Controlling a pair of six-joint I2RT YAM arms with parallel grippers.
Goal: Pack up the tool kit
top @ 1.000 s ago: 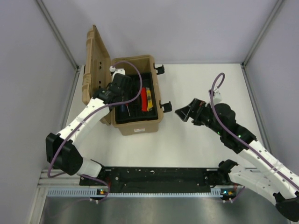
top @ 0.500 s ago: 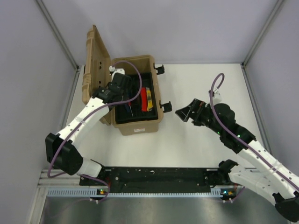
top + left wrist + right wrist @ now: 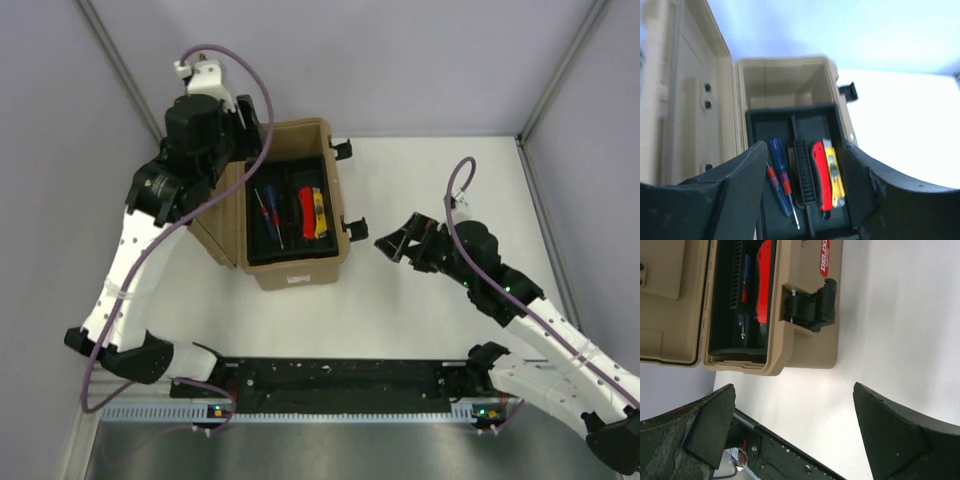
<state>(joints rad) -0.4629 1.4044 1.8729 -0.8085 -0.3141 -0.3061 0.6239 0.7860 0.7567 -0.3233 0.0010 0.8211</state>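
The tan toolbox [image 3: 300, 268] stands open on the white table, its lid [image 3: 690, 100] upright on the left. Its black tray [image 3: 815, 117] holds two blue and red screwdrivers [image 3: 779, 167], a red utility knife [image 3: 821, 175] and a yellow one [image 3: 834, 172] beside a ribbed black handle [image 3: 801, 172]. My left gripper [image 3: 805, 147] hovers high above the tray, open and holding nothing. My right gripper [image 3: 395, 243] is wide open over bare table, just right of the box's front latch [image 3: 810, 307], touching nothing.
Two black latches [image 3: 343, 149] stick out of the box's right side. A black rail [image 3: 340, 380] runs along the table's near edge between the arm bases. Grey walls close in the left, back and right. The left arm covers part of the lid in the top view.
My left gripper has opened and risen out of the tray, up and back to the left. Both screwdrivers now lie uncovered in the left compartment. The right arm has not moved.
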